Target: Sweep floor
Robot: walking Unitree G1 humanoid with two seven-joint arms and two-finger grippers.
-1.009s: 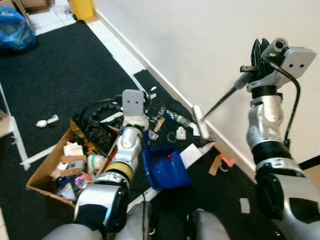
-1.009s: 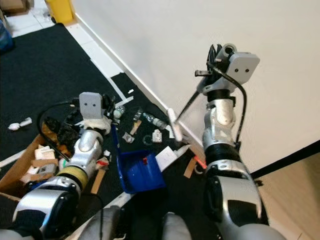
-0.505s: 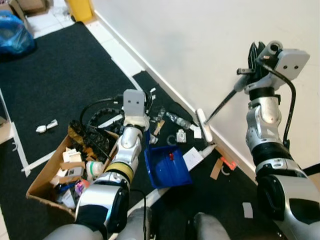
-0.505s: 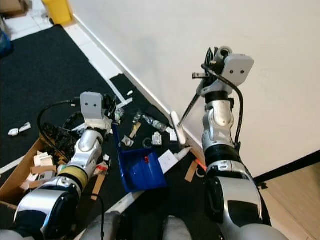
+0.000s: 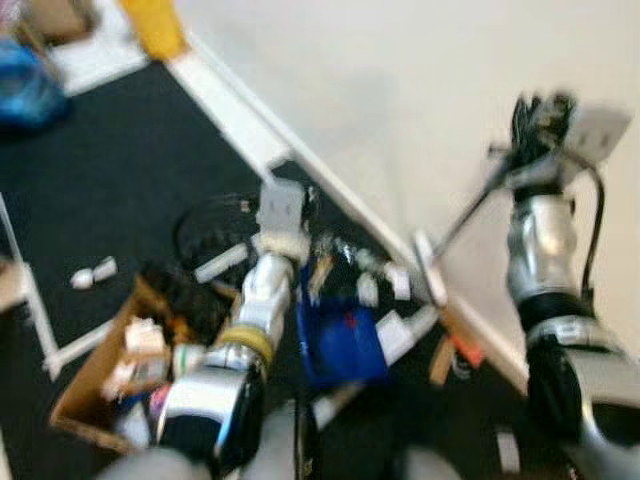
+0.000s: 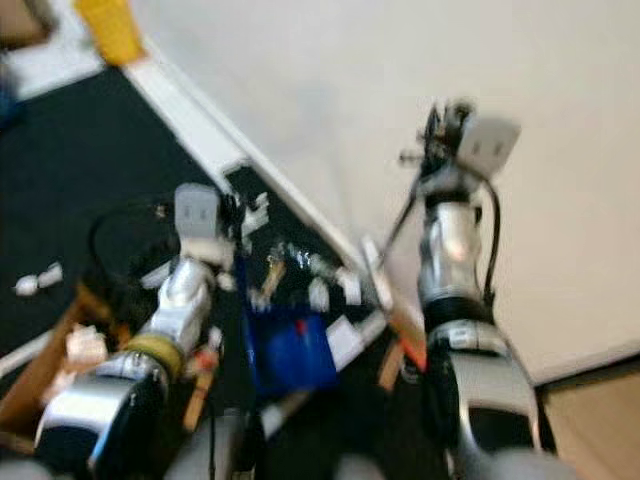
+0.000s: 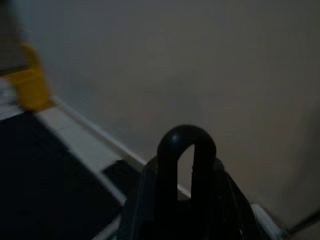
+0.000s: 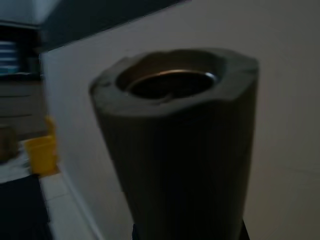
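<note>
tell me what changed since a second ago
Mostly the camera: the whole picture has shifted and blurred, so the robot is moving. The right gripper still holds the broom against the wall's foot. The left gripper still holds the blue dustpan beside the litter. Nothing was let go.

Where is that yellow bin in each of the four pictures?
Left eye view: yellow bin, top edge, at the wall's far end.
Right eye view: top left corner.
Left wrist view: blurred, at the wall's foot.
Right wrist view, beyond the broom handle.
Shared landmark: the white wall.
</note>
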